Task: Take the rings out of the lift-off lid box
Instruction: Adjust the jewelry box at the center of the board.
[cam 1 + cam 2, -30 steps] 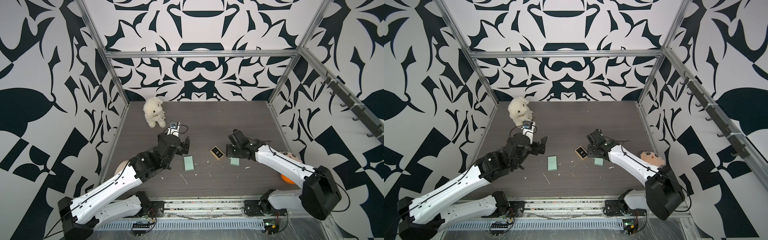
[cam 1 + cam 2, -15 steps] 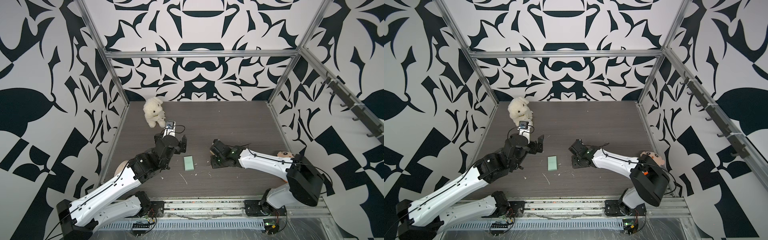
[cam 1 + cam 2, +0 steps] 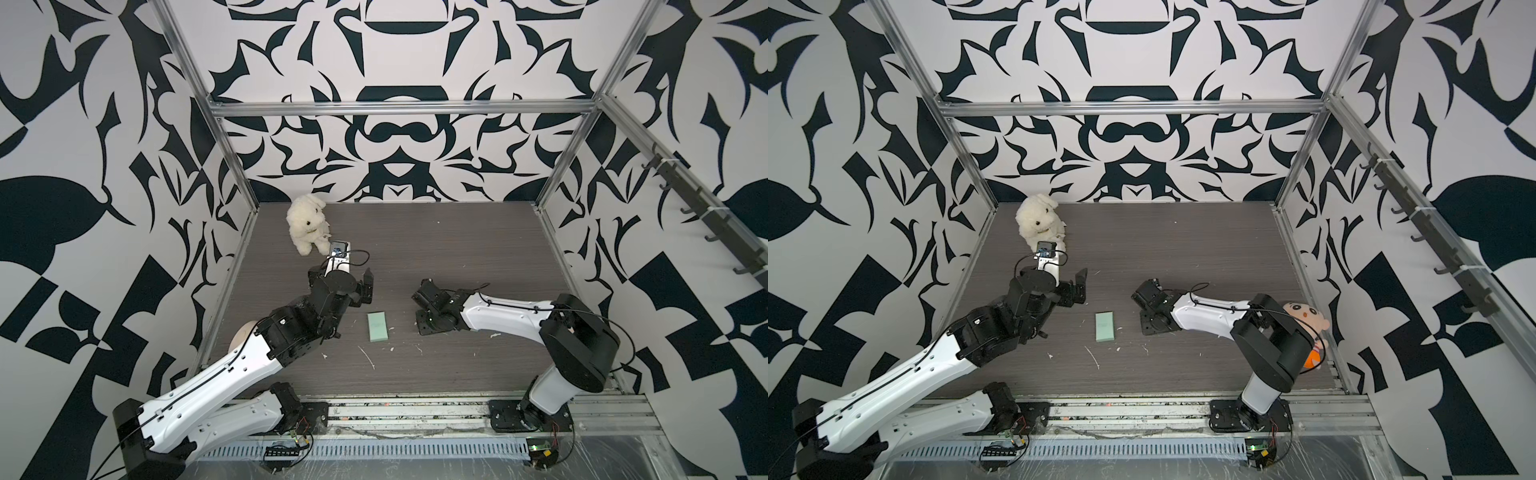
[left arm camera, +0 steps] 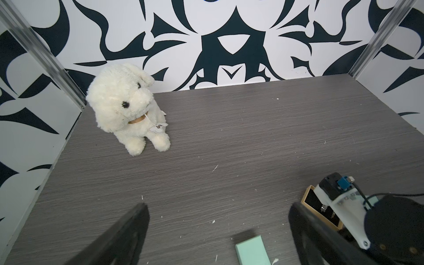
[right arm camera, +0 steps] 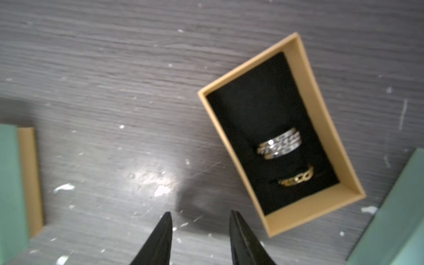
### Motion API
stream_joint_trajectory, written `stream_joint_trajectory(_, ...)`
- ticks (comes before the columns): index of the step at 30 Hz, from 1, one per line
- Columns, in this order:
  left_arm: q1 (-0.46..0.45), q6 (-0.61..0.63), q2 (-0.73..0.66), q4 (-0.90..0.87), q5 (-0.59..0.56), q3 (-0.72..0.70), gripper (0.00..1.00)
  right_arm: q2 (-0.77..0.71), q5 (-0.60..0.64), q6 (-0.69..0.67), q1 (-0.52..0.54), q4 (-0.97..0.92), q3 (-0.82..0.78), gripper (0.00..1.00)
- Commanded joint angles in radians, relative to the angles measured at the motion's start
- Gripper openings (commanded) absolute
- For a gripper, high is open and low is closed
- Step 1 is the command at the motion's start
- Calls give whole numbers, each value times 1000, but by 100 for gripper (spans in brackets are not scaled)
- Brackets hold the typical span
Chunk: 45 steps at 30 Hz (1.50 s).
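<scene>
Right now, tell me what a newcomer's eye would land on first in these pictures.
The open tan box, lying just beside the right gripper, with a silver ring and a gold ring seated in its black insert. Then the white plush dog in the far left corner.

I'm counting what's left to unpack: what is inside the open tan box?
Inside the tan box, a black foam insert holds a silver-toned ring and a gold-toned chain-pattern ring. Their lower halves are sunk in the foam, unseen. No third ring shows.
</scene>
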Motion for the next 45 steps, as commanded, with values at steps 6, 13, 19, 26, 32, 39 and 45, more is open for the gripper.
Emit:
stream_joint_trajectory(6,4,4,8,20,-15,-14,99,-26,66,-34,-65,16,-1,44)
stream_joint_trajectory(13,4,3,15,20,-10,-12,99,-59,65,-47,-156,-12,-20,43)
stream_joint_trajectory(19,4,-34,38,-9,-3,5,99,-120,109,-50,-166,-124,5,39)
stream_joint_trajectory(26,6,-162,136,-106,37,68,99,-143,85,-59,-167,-184,90,38)
stream_joint_trajectory(32,11,-278,206,-156,78,84,99,-51,0,-88,-168,-203,188,35)
stream_joint_trajectory(39,11,-364,212,-136,112,45,99,34,3,-106,-169,-220,255,33)
stream_joint_trajectory(45,11,-411,218,-130,122,9,99,69,36,-108,-180,-220,269,33)
